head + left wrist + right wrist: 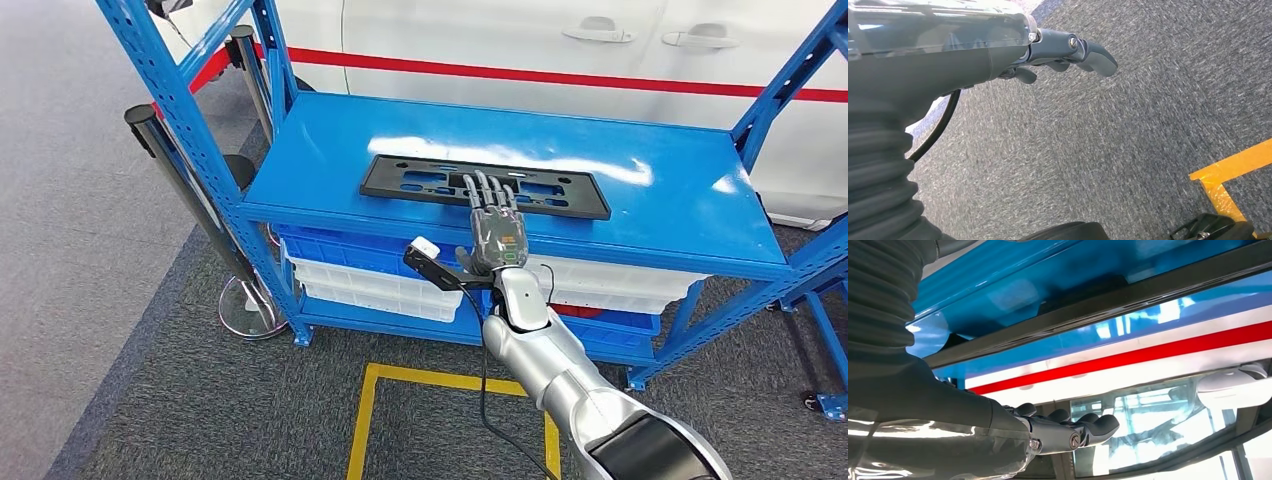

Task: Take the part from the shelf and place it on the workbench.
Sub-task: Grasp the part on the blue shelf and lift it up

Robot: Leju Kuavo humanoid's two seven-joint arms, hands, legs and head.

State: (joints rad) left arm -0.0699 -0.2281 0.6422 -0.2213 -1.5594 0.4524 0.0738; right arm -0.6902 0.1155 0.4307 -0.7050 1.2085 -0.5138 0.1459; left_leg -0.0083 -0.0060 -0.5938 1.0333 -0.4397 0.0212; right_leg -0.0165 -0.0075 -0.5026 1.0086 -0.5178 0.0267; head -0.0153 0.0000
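The part is a long flat black plastic frame [420, 180] with cut-outs, lying on the top board of the blue shelf [660, 190]. My right hand [495, 225] reaches over the shelf's front edge with its fingers stretched out flat across the middle of the part, and grips nothing. The right wrist view shows the part as a dark bar [1098, 305] against the blue board, with the right hand [1068, 432] straight-fingered beside it. My left hand [1068, 50] hangs over grey carpet, loosely extended and holding nothing.
White and blue bins [370, 285] sit on the lower shelf level. Blue uprights [160, 90] frame the shelf on both sides. Stanchion posts [185, 180] stand at its left. A white car with a red stripe [500, 40] is behind. Yellow floor tape [375, 400] marks the carpet.
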